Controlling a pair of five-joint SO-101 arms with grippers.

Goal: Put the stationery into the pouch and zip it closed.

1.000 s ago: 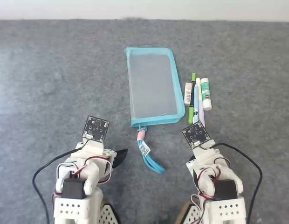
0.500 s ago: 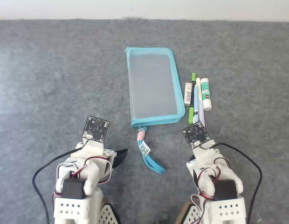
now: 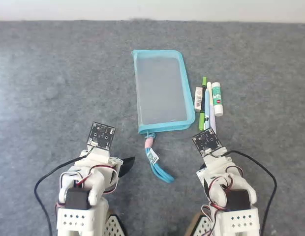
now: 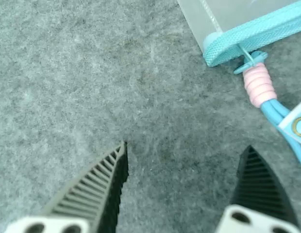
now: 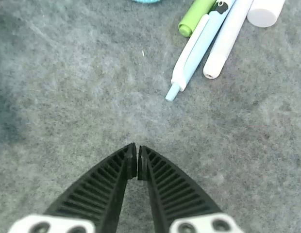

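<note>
Pouch (image 3: 162,128) lies flat on the grey counter (image 3: 54,73), with the stationery (image 3: 208,101), pens and a glue stick, in a row just beside it. Left fingers (image 4: 108,180) are spread wide and empty near the pouch's strap (image 3: 160,169); right fingers (image 5: 115,180) are pressed together, empty, near the pen tips.

Robotics lab bench — grey felt tabletop (image 3: 49,73), pale wall (image 3: 152,10)
</note>
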